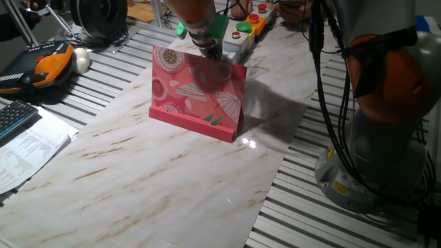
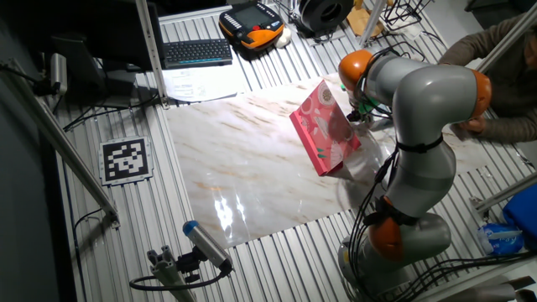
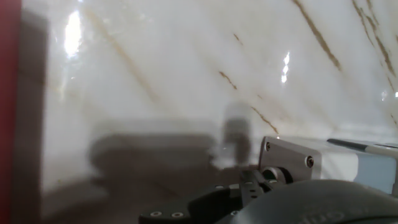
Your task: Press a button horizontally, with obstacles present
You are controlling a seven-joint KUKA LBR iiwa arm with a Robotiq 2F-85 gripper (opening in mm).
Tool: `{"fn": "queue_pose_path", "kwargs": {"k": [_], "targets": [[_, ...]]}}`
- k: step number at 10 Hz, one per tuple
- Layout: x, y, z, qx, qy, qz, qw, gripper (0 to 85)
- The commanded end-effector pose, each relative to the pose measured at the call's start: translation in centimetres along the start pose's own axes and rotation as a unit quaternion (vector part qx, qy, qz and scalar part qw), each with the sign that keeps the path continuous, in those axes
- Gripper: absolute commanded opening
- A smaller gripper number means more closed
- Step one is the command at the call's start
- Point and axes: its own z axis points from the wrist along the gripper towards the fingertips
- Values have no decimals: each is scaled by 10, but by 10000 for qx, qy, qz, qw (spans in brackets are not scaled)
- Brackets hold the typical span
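Note:
The obstacle, an upright pink-red card board (image 1: 196, 89) with umbrella and flower prints, stands on its pink base strip mid-table; the other fixed view has it (image 2: 323, 126) tilted beside the arm. Just behind its top edge hangs my gripper (image 1: 209, 49), blurred, with its fingertips hidden by the board. Further back is a row of button boxes, among them a red button (image 1: 244, 27) on a grey box. The hand view shows marble, a red strip of the board (image 3: 9, 112) at the left edge and dark gripper parts (image 3: 249, 193) at the bottom; no fingertips show.
The marble table top (image 1: 158, 172) lies on a slatted metal bench. A keyboard (image 1: 15, 117) and papers (image 1: 27, 148) sit at the left, with an orange pendant (image 1: 48, 63) behind them. The robot base (image 1: 375, 158) and its cables stand at the right.

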Motion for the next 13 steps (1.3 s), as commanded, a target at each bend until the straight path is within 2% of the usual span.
{"fn": "queue_pose_path", "kwargs": {"k": [1, 2, 7, 9, 13], "targets": [[0, 0, 0, 48, -1, -17, 10000, 0], [1, -2, 2, 118, -6, -39, 9999, 0], [6, -9, 3, 174, -12, -101, 9998, 0], [6, -11, 4, 247, -30, -124, 9996, 0], [5, -23, 11, 230, -62, -240, 9994, 0]]}}
